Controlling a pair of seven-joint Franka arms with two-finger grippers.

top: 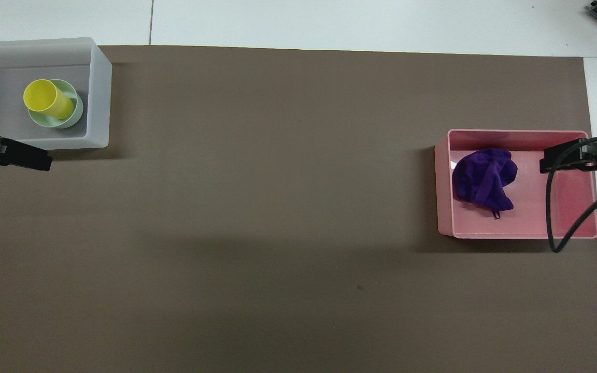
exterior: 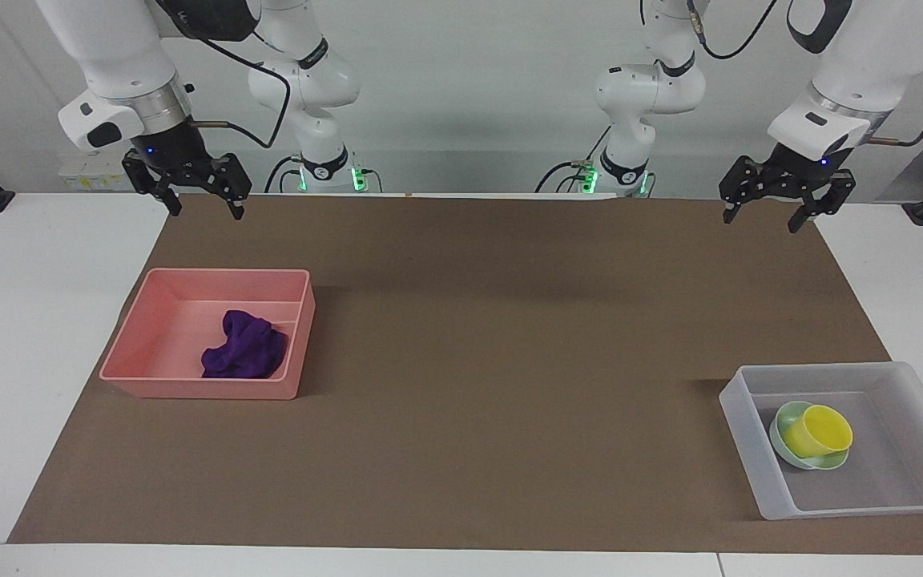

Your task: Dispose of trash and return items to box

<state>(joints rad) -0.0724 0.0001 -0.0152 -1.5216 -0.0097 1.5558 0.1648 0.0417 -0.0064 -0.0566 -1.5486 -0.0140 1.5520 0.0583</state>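
Observation:
The trash, a bunched purple cloth (exterior: 243,350) (top: 484,178), lies inside the pink bin (exterior: 225,274) (top: 516,133) at the right arm's end of the table. The box (exterior: 750,453) (top: 99,93), a translucent tray, stands at the left arm's end. In it a yellow cup (exterior: 819,430) (top: 47,99) leans tilted in the mint-green bowl (exterior: 785,417) (top: 76,112). My right gripper (exterior: 207,212) (top: 578,158) hangs open and empty, high over the pink bin. My left gripper (exterior: 759,223) (top: 11,155) hangs open and empty high near the box's edge on the robots' side.
A brown mat (exterior: 461,320) covers most of the white table. The pink bin and the translucent box stand at its two ends, with bare mat between them.

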